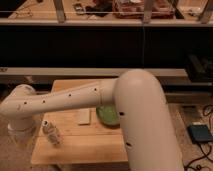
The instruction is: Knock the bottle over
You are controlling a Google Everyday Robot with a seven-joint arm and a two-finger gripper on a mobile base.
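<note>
The bottle [50,133] is small, slim and clear-whitish. It stands about upright near the front left of the wooden table [80,145]. My white arm [75,99] reaches across the table from the right to its left edge. The gripper [21,131] hangs below the wrist joint at the table's left edge, just left of the bottle and a short gap from it.
A green bowl [107,116] sits mid-table, partly behind my arm. A flat pale rectangular block [84,116] lies just left of it. A dark shelf unit [105,45] stands behind the table. A blue-grey box [200,134] and cables lie on the floor at right.
</note>
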